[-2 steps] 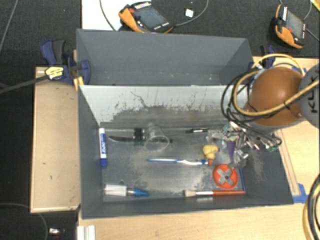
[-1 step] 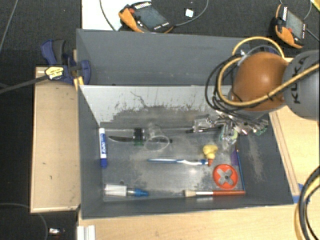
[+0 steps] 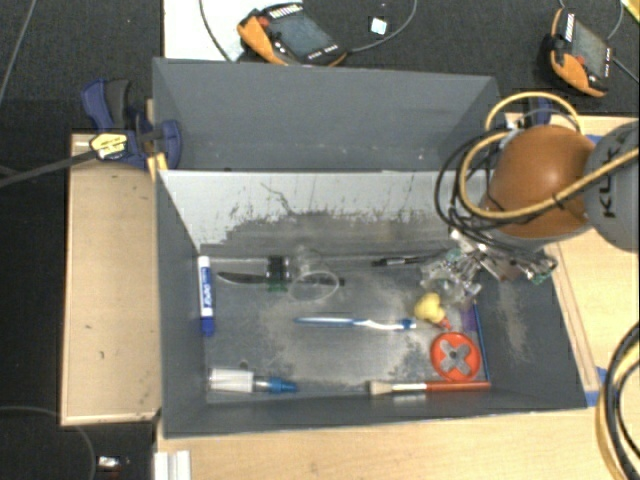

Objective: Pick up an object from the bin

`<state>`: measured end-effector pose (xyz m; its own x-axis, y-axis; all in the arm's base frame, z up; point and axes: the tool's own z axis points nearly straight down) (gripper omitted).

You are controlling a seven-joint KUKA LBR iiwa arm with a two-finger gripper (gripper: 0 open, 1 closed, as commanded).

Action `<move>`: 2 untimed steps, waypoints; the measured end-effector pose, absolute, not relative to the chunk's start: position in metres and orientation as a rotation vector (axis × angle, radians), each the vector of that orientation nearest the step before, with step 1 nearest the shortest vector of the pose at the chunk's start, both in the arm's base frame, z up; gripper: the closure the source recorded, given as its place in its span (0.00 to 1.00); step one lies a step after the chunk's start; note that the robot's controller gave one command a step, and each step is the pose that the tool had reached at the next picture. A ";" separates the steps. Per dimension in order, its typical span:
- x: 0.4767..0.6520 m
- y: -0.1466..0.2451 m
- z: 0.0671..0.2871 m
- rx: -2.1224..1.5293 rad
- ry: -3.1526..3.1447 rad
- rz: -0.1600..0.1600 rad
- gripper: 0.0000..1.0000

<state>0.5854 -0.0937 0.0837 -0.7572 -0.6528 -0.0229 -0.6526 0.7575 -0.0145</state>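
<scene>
Leftmost, one blue marker (image 3: 206,296); below it, one clear tube (image 3: 240,380), blue-tipped. Mid-floor, one blue-white toothbrush (image 3: 355,322); above it something clear (image 3: 312,284), perhaps glass, hard to read. Right side, one yellow lump (image 3: 430,310) and one red disc (image 3: 456,356). Just above the lump, the tool (image 3: 462,273), half hidden under cables (image 3: 455,183); open or closed, cannot tell.

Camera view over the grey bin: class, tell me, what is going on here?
A robot arm reaches in from the right, its gripper low over the right side of the grey bin. Nearest it lie a small yellow thing and, further forward, a round orange-red piece; a blue-and-white toothbrush lies toward the middle. Nothing can be seen held yet.
</scene>
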 end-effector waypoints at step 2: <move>0.585 -0.084 0.072 -1.250 2.851 -0.012 1.00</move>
<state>0.5852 -0.0837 0.0715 -0.6771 -0.7355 -0.0230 -0.7353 0.6775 -0.0188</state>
